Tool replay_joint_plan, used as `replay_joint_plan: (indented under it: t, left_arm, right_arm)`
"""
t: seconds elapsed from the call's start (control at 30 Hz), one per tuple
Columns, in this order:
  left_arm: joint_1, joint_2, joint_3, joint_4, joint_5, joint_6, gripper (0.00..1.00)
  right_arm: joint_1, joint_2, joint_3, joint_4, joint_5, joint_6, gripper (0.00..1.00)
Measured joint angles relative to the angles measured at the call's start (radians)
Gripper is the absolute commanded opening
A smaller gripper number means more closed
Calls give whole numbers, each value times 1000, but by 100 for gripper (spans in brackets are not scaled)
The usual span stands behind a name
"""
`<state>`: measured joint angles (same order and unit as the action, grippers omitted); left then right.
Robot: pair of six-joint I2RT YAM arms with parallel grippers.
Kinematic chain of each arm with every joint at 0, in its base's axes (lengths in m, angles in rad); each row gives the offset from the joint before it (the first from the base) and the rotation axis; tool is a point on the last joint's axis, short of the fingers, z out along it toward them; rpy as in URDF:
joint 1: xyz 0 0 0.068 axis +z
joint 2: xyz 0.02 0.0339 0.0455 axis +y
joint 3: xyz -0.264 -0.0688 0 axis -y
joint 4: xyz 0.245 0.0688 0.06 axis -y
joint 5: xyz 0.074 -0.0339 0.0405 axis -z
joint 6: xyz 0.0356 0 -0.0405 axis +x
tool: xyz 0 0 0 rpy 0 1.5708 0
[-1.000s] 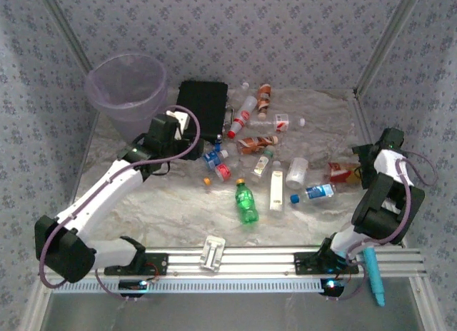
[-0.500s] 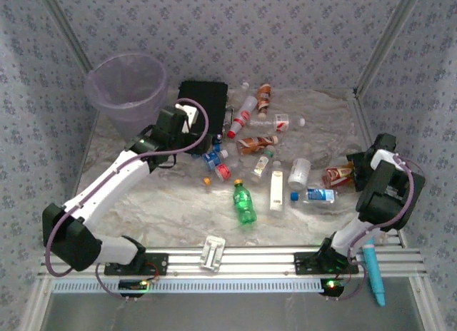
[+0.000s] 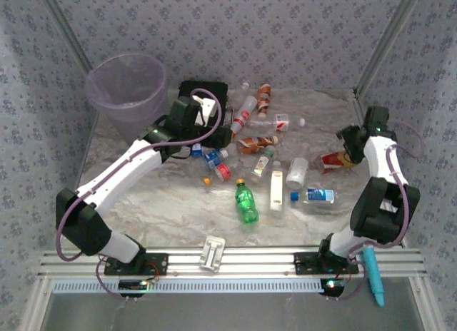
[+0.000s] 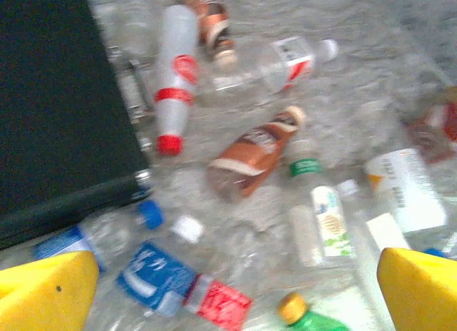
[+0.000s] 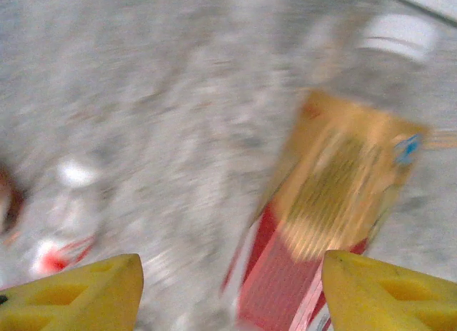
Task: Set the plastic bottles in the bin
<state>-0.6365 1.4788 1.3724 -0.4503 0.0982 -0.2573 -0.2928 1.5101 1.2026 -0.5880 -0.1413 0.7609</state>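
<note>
On the marbled table (image 3: 164,210), within papered walls (image 3: 285,31), a yellow-red bottle (image 5: 335,195) lies ahead between the spread right fingers (image 5: 385,288); the left fingers (image 4: 43,292) are spread too.

No words or numbers can be read. The labels on the plastic bottles (image 4: 250,156) beside the black case (image 4: 57,95) are too blurry, and so is the red and yellow bottle (image 5: 335,217).

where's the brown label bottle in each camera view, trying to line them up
Top external: the brown-label bottle lies mid-table, right of the black case.
Left wrist: the bottle lies slanted at picture centre.
Right wrist: too blurred to tell.
Shared landmark: the black case, at upper left in the left wrist view.
</note>
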Motion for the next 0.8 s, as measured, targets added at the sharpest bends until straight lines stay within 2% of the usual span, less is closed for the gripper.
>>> replay_joint_plan:
  t: [0.1,0.17,0.23,0.4,0.5,0.8]
  left_arm:
    - [-18,40,25,32,64,-19,100]
    - [-28,64,44,36,81,-26,100]
    - [-34,76,49,35,87,-26,100]
    - [-39,79,49,24,80,-24,100]
    - [-39,79,49,10,65,-21,100]
    - [-39,79,45,2,38,-21,100]
  right_arm:
    - [109,-37,97,-41,2,-19,70]
    - [135,-41,146,-71,2,-34,75]
    - [109,-40,162,-100,6,-46,81]
    - [-43,8,158,-138,25,-60,100]
    - [-76,61,143,-134,24,-61,100]
    - [-77,240,86,-59,10,-28,99]
